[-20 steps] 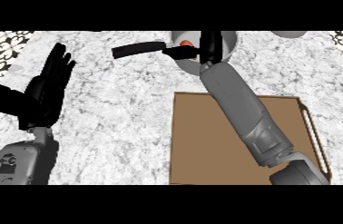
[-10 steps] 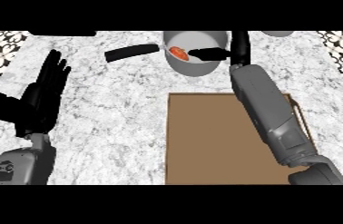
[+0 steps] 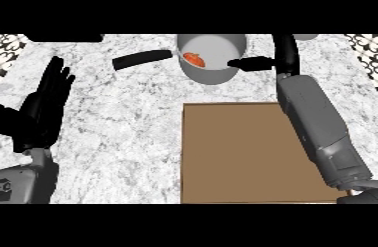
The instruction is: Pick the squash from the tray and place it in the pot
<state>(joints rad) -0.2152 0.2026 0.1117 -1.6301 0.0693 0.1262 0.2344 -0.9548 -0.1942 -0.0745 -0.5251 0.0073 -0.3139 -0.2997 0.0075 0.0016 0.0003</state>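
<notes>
The orange squash (image 3: 194, 59) lies inside the grey pot (image 3: 214, 73) at the back of the counter, nothing touching it. The pot's black handle (image 3: 142, 59) sticks out to the left. My right hand (image 3: 284, 51) is just right of the pot's rim, fingers straight and pointing away from me, thumb (image 3: 251, 63) reaching toward the rim; it holds nothing. The brown tray (image 3: 244, 156) sits below the pot with nothing on its visible surface, my right forearm crossing its right side. My left hand (image 3: 43, 111) rests open at the left edge, fingers up.
A pale round object (image 3: 306, 36) peeks in at the back right. A dark strip (image 3: 66, 38) lies along the back left edge. Bare marble counter (image 3: 125, 121) spreads between the left hand and the tray.
My right hand has drawn away to the right from above the pot, leaving the squash inside it. The left hand has stayed in place.
</notes>
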